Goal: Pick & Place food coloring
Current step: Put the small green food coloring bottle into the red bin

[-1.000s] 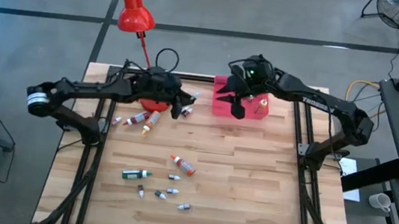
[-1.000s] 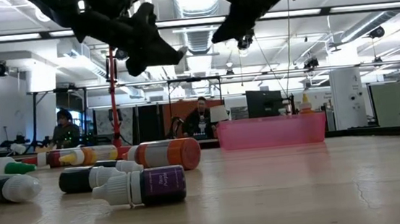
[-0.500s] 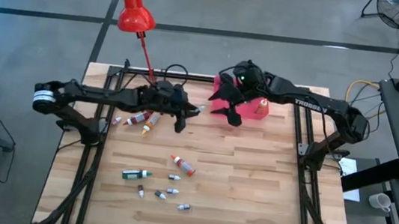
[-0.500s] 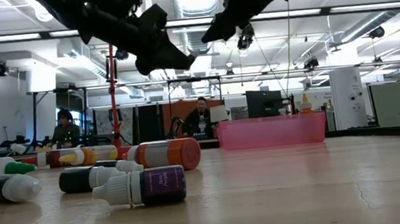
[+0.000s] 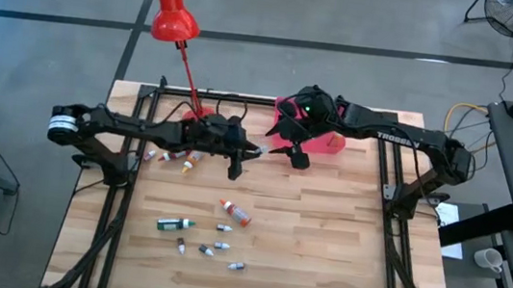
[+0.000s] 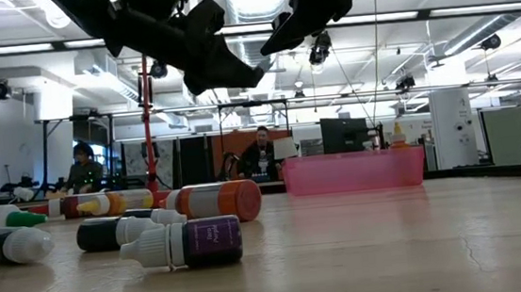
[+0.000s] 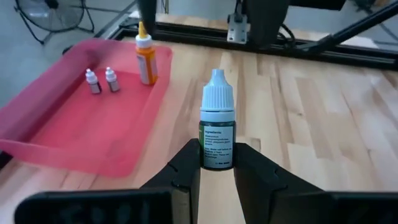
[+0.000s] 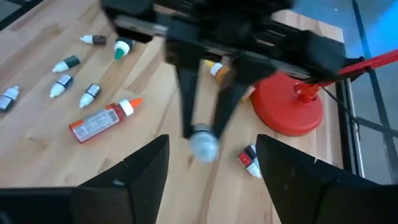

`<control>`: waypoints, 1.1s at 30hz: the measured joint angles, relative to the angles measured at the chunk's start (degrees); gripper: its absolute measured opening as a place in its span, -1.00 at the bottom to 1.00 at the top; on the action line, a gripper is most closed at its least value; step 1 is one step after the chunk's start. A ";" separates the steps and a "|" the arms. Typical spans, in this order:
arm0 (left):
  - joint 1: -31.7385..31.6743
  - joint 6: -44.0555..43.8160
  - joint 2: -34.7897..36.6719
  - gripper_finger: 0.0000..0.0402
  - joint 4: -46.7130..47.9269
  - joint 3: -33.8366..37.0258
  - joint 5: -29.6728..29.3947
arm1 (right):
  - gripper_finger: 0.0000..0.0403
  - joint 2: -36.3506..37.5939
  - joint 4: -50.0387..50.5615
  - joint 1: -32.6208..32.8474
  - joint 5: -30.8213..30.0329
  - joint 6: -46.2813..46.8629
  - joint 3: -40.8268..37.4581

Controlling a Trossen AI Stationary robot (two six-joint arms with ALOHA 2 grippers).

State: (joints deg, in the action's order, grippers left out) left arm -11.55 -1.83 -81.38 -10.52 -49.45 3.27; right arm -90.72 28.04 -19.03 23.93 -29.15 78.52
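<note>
My left gripper hangs above the table's middle, just left of the pink tray, shut on a small food coloring bottle with a white cap and a dark label. My right gripper stands open over the tray's left edge, facing that bottle, with nothing between its fingers. In the tray an orange bottle and two tiny bottles stand on their bases. More food coloring bottles lie on their sides near the table's front and by the lamp base. My left gripper pinches the bottle's lower body between its two fingers, one on each side. The fingers come from the table's left, slanting a little downward. The bottle lies along them with its cap pointing ahead toward the tray, lifted clear of the table.
A red desk lamp rises from its round base at the table's far left. An orange-red bottle and a dark green one lie near the front. Bare wood lies to the right of them.
My left gripper has carried the bottle toward the table's right edge and a little down, closer to the pink tray, rolling slightly. My right gripper has come off the tray's middle toward its left edge and the table's near side.
</note>
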 joint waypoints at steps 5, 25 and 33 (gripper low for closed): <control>0.26 1.22 0.01 -0.71 -1.24 -0.02 -1.01 | 0.13 -0.85 0.29 0.78 0.01 0.07 0.00; 0.26 1.05 0.04 -0.71 -0.42 -0.02 -1.01 | 0.10 -3.17 -0.50 1.25 -1.89 0.67 0.11; 0.26 0.94 0.04 -0.71 0.00 0.00 -0.94 | -0.18 -3.17 -0.40 1.27 -2.02 0.97 0.11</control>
State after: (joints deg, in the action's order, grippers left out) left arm -11.29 -0.89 -81.34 -10.52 -49.46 2.33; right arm -93.89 27.64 -17.76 21.91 -28.17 78.63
